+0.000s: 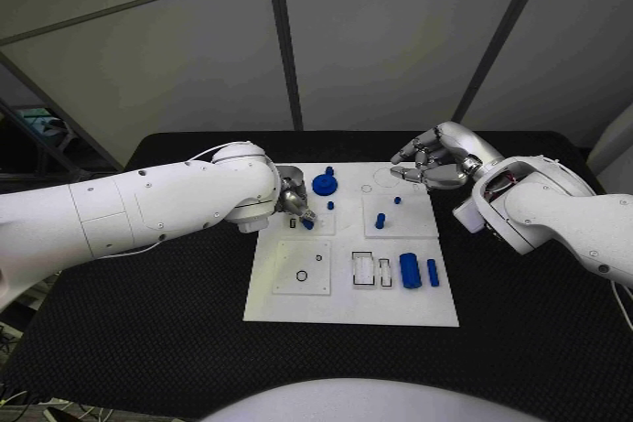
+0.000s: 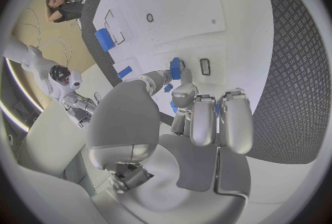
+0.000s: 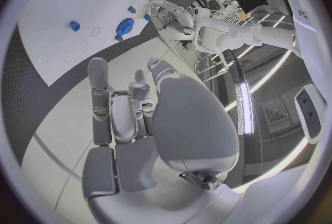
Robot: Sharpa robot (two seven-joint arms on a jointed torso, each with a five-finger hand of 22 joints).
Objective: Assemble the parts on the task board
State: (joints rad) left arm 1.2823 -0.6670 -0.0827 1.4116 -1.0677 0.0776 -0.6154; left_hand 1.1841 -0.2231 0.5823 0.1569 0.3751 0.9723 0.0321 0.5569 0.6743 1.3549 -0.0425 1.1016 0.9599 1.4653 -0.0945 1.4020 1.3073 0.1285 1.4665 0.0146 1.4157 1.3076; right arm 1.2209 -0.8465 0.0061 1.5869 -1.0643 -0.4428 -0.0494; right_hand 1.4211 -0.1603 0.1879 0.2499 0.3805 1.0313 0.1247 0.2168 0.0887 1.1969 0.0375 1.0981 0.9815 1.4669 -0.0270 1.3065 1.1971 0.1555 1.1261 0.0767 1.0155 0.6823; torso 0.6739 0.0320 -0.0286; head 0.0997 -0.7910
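Note:
The white task board (image 1: 346, 298) lies mid-table. My left hand (image 1: 292, 205) hovers over its far left part and pinches a small blue part (image 2: 176, 68) between thumb and a finger, close beside a small rectangular slot (image 2: 205, 66). My right hand (image 1: 430, 162) hangs above the board's far right corner with its fingers (image 3: 110, 113) apart and nothing in them. On the board are a round blue knob (image 1: 325, 184), short blue pegs (image 1: 380, 221), a blue cylinder (image 1: 411, 270) and a blue bar (image 1: 433, 273).
Rectangular slots (image 1: 363, 268) lie left of the cylinder, and a ring hole (image 1: 302, 275) sits on the near left plate. The black table (image 1: 145, 303) stretches out around the board.

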